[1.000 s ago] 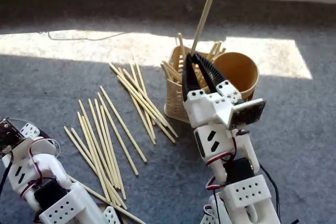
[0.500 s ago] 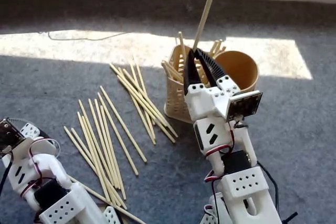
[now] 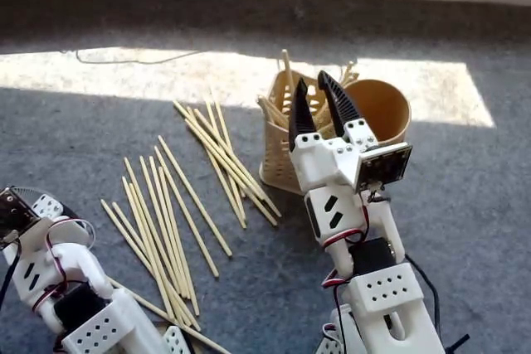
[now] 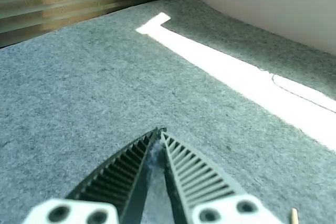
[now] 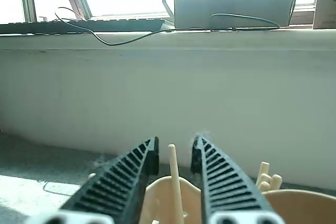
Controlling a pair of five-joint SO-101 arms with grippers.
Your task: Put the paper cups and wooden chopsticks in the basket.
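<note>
The long wooden chopstick that stood clamped in the right pincer (image 3: 310, 80) half a second ago has left its grip, and the black ribbed fingers, then pinched together, now stand spread to a medium gap with nothing between them. The pincer hangs over the pale slotted plastic basket (image 3: 278, 163) just right of centre in the high view. In the right wrist view, the right pincer (image 5: 175, 142) frames one upright chopstick (image 5: 174, 182) that rises from the basket below, apart from both fingers.

More sticks, the chopsticks in the basket (image 3: 274, 109), jut from its rim at mixed angles. The tan paper cup (image 3: 377, 109) lies against the basket's right side, mouth tilted toward the camera; whether it sits inside the basket is unclear.

The loose wooden chopsticks (image 3: 166, 205) are scattered over the grey carpeted surface (image 3: 465, 205), left of the basket, some reaching its foot.

The left arm (image 3: 58, 279) rests in the lower left corner. Its left pincer (image 4: 160, 129) is closed, tips meeting, holding nothing, above bare carpet.
</note>
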